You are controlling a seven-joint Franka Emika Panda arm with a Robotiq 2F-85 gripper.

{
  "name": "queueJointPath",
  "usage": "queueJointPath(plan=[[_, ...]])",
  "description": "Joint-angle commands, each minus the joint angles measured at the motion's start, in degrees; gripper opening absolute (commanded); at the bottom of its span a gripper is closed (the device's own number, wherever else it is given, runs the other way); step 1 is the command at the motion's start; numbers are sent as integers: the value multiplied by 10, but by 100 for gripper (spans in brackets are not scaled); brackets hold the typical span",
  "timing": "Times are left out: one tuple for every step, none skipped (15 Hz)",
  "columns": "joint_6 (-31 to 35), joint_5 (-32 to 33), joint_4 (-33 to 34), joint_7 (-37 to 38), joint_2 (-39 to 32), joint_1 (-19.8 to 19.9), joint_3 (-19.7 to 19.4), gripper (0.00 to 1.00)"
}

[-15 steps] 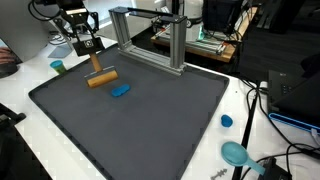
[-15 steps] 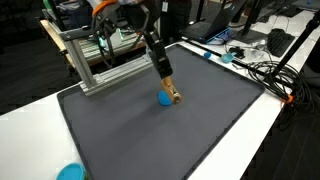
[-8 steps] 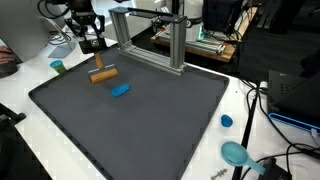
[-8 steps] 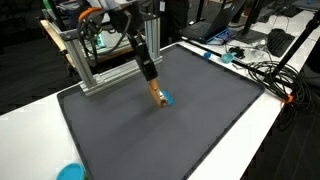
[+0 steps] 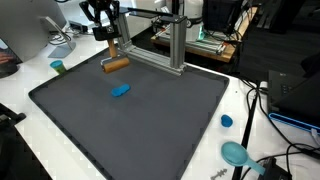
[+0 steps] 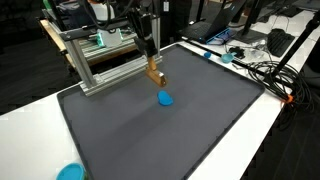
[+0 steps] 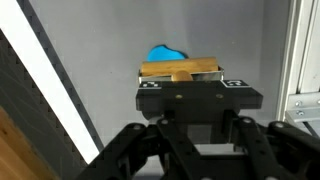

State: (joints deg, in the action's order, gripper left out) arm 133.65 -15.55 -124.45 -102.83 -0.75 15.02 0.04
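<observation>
My gripper [image 5: 111,46] hangs above the dark mat [image 5: 150,130], shut on the upright stem of a wooden T-shaped piece [image 5: 116,64], which is lifted off the mat. In both exterior views the piece [image 6: 155,76] dangles below the gripper [image 6: 150,60], close to the aluminium frame [image 6: 100,62]. A small blue object [image 5: 121,90] lies flat on the mat, apart from the piece. In the wrist view the wooden bar [image 7: 180,70] sits just past the gripper [image 7: 198,84], with the blue object [image 7: 165,53] beyond it. The fingertips themselves are hidden.
An aluminium frame [image 5: 150,35] stands at the mat's far edge. A small teal cup [image 5: 58,67] sits on the white table beside the mat. A blue cap [image 5: 227,121], a teal bowl [image 5: 236,153] and cables lie on the other side.
The gripper has risen with the wooden piece and carried it away from the blue object toward the aluminium frame. The blue object has stayed put.
</observation>
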Motion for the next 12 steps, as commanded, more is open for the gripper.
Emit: queueJointPath(plan=[[-1,1,-1,1,1,-28,-28,22],[26,39,-14,57,10,-35,-27,22],[29,62,-17,90,15,-44,-27,22],[29,82,-14,119,16,-52,-27,22],[32,99,-11,145,16,-60,-25,22],[33,112,-10,164,17,-68,-24,22],[17,128,-1,186,11,-75,-23,22],[-12,145,14,205,4,-80,-24,22],[16,113,-1,170,1,-80,-29,47],[7,123,2,185,1,-85,-28,47],[3,127,3,193,1,-87,-27,47],[-9,108,5,190,-3,-88,-26,22]])
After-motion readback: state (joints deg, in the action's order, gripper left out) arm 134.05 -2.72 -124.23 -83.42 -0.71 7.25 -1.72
